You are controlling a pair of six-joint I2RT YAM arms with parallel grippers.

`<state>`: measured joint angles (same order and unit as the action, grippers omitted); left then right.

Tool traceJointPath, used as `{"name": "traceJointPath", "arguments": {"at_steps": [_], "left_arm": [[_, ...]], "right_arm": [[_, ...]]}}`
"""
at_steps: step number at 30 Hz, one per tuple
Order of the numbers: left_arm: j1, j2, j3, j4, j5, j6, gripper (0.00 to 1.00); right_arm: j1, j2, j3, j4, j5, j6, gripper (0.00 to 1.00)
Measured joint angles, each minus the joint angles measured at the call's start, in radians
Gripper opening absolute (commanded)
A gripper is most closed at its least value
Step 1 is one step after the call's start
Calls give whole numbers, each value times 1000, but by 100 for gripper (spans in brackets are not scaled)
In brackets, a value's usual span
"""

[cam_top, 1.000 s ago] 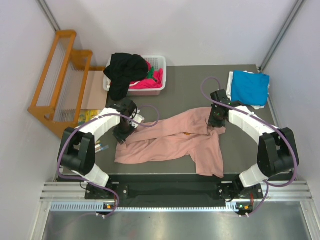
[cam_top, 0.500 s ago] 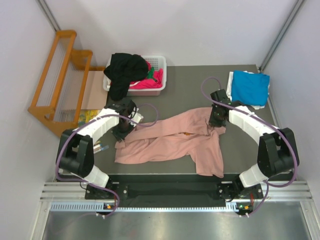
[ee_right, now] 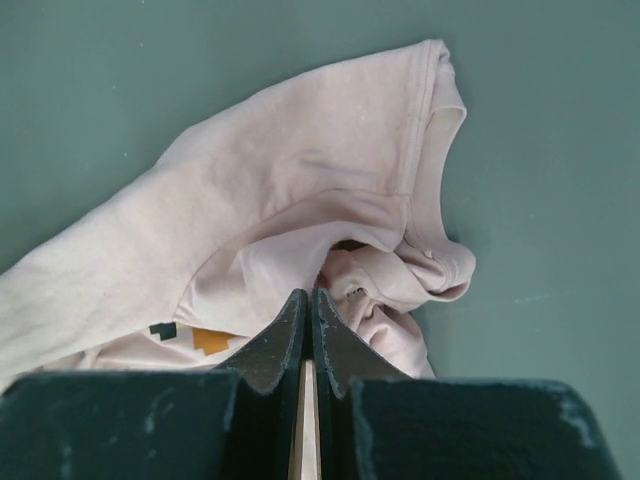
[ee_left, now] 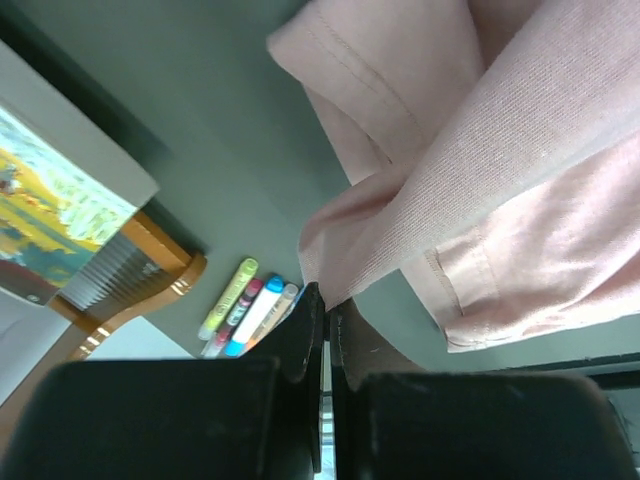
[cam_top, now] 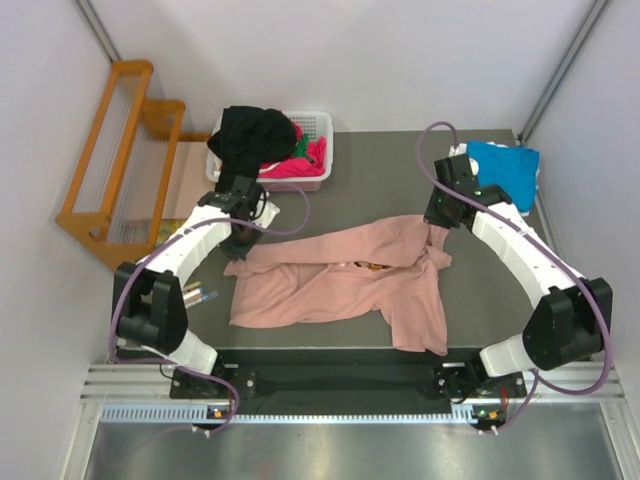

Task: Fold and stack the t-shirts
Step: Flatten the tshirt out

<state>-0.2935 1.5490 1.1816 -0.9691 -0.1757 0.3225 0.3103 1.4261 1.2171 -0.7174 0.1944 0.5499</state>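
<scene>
Top external shows the left tool (cam_top: 238, 245) and right tool (cam_top: 437, 227) each clamped on the salmon-pink t-shirt (cam_top: 335, 282).

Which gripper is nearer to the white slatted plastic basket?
Left. The left gripper sits close in front of the basket; the right gripper is far across the table, beside the folded bright blue t-shirt.

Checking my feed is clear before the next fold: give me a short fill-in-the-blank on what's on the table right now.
The spread t-shirt that the left end effector and right end effector are both shut on is ____.
The draped t-shirt on the white basket rim is ____.
The blue t-shirt lies folded at the far ____ corner of the table.
Missing words: pink; black; right.
</scene>
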Motion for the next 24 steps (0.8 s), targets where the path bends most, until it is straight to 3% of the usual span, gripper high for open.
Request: {"name": "traceJointPath", "arguments": {"at_steps": [8,18,24], "left_arm": [[40,14,91,-3,-24,1,0],[306,137,509,11,40,-32,0],[353,142,644,-15,87,-36,0]], "right_arm": [[-27,0,82,-38,0,-10,0],[-109,6,322,-47,-54,-18,0],[-111,23,463,-55,-93,-24,0]]}}
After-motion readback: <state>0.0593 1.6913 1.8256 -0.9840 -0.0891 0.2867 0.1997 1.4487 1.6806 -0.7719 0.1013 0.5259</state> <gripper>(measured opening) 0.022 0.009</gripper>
